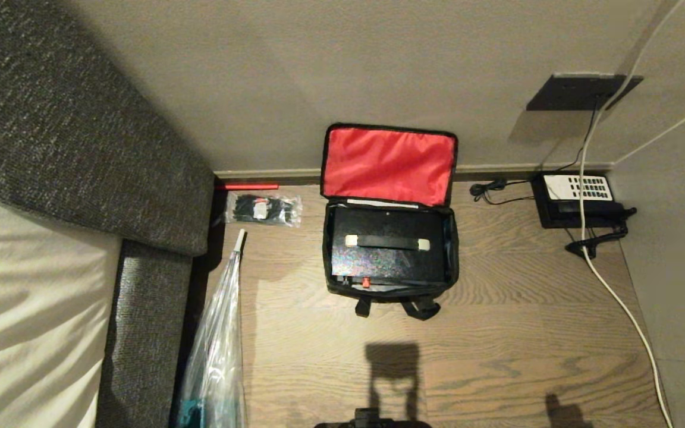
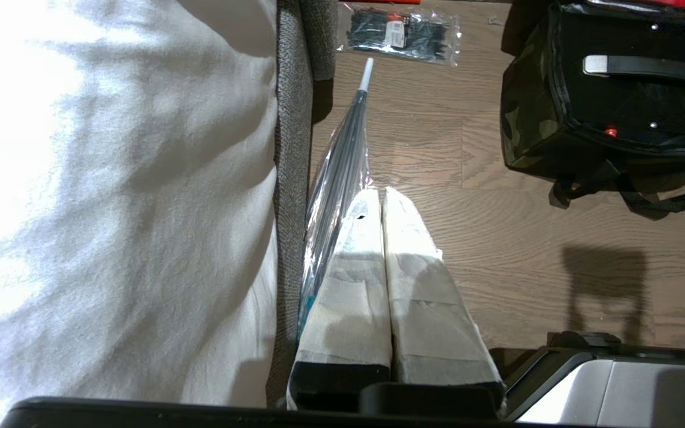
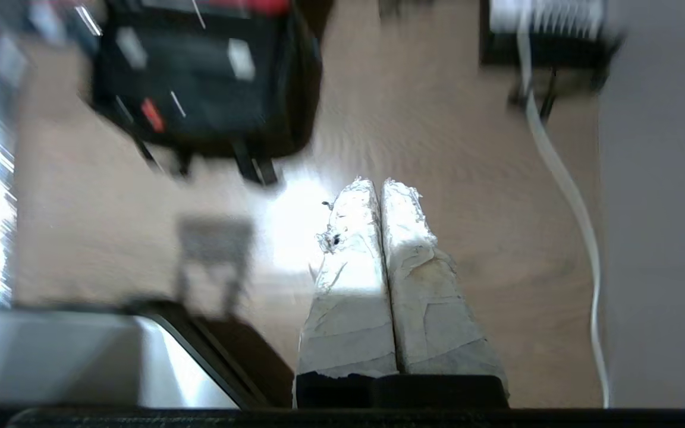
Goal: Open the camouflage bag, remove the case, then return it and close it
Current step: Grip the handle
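Ahead of right hand [image 3: 381, 193], well apart: camouflage bag [image 3: 200, 77], lid open

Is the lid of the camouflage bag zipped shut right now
No, the camouflage bag stands open in the head view, its red-lined lid flipped up against the wall and the case showing inside.

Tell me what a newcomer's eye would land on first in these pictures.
The bright red lining of the camouflage bag, lid thrown back against the wall, draws the eye. Inside lies the case with its black handle. Both the left gripper and the right gripper hang shut above the wooden floor.
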Tool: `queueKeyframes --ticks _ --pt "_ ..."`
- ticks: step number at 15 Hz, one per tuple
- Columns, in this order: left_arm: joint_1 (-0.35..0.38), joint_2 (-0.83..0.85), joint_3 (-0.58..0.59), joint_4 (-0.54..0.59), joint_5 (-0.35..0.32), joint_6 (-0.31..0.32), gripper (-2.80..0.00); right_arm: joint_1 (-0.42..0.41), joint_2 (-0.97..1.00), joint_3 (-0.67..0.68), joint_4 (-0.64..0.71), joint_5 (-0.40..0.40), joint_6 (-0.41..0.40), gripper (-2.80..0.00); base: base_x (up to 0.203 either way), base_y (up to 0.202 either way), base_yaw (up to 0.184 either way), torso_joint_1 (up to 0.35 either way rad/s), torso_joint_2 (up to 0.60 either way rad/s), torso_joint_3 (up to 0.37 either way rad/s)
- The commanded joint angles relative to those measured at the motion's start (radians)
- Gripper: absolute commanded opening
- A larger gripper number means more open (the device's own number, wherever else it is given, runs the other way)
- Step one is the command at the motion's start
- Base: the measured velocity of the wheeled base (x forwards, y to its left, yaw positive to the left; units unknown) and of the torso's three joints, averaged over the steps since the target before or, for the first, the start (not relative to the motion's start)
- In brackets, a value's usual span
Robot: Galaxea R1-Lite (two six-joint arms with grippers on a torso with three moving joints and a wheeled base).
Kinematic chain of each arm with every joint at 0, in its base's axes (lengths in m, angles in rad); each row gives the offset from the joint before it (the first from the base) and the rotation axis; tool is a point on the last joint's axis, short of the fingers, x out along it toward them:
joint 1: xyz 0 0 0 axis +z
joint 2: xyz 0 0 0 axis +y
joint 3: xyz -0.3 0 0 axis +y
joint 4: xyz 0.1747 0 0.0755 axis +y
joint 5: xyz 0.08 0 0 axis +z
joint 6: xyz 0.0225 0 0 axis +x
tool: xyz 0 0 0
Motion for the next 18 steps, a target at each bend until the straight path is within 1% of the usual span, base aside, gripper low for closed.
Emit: queueKeyframes --ticks 1,2,3,4,6,7,9,11,13,15,16,17,18 --pt "0.000 -0.002 0.002 0.000 0.001 0.000 -2.80 0.000 0.002 -0.356 0.339 0.033 0.016 -2.80 0.000 0.000 0.000 0.000 0.00 0.000" --pt "0.000 -0.002 0.003 0.001 0.001 0.000 -2.80 0.000 0.002 -0.492 0.454 0.054 0.025 -2.80 0.000 0.000 0.000 0.000 0.00 0.000" --pt "0.000 -0.002 0.003 0.001 0.001 0.000 -2.80 0.000 0.017 -0.587 0.566 0.078 0.038 -2.80 0.000 0.000 0.000 0.000 0.00 0.000" --pt "0.000 -0.002 0.003 0.001 0.001 0.000 -2.80 0.004 0.061 -0.637 0.632 0.091 0.066 -2.80 0.000 0.000 0.000 0.000 0.00 0.000" --pt "0.000 -0.002 0.003 0.001 0.001 0.000 -2.80 0.037 0.253 -0.675 0.632 0.104 0.114 -2.80 0.000 0.000 0.000 0.000 0.00 0.000" --pt "0.000 -0.001 0.002 0.001 0.001 0.000 -2.80 0.055 0.397 -0.686 0.599 0.095 0.109 -2.80 0.000 0.000 0.000 0.000 0.00 0.000" --pt "0.000 -0.002 0.003 0.001 0.001 0.000 -2.80 0.081 0.726 -0.703 0.469 0.080 0.063 -2.80 0.000 0.000 0.000 0.000 0.00 0.000" --pt "0.000 -0.002 0.002 -0.001 0.001 0.000 -2.80 0.103 1.012 -0.717 0.296 0.067 0.002 -2.80 0.000 0.000 0.000 0.000 0.00 0.000" --pt "0.000 -0.002 0.002 -0.001 0.001 0.000 -2.80 0.146 1.299 -0.724 0.096 0.057 -0.105 -2.80 0.000 0.000 0.000 0.000 0.00 0.000" --pt "0.000 -0.002 0.003 0.001 0.001 0.000 -2.80 0.210 1.547 -0.740 -0.113 0.047 -0.210 -2.80 0.000 0.000 0.000 0.000 0.00 0.000" --pt "0.000 -0.002 0.002 0.001 0.001 0.000 -2.80 0.248 1.639 -0.749 -0.208 0.039 -0.245 -2.80 0.000 0.000 0.000 0.000 0.00 0.000" --pt "0.002 -0.002 0.002 0.001 0.001 0.000 -2.80 0.298 1.742 -0.759 -0.310 0.024 -0.278 -2.80 0.000 0.000 0.000 0.000 0.00 0.000" --pt "0.000 -0.002 0.003 0.001 0.001 0.000 -2.80 0.342 1.841 -0.768 -0.405 -0.017 -0.321 -2.80 0.000 0.000 0.000 0.000 0.00 0.000"
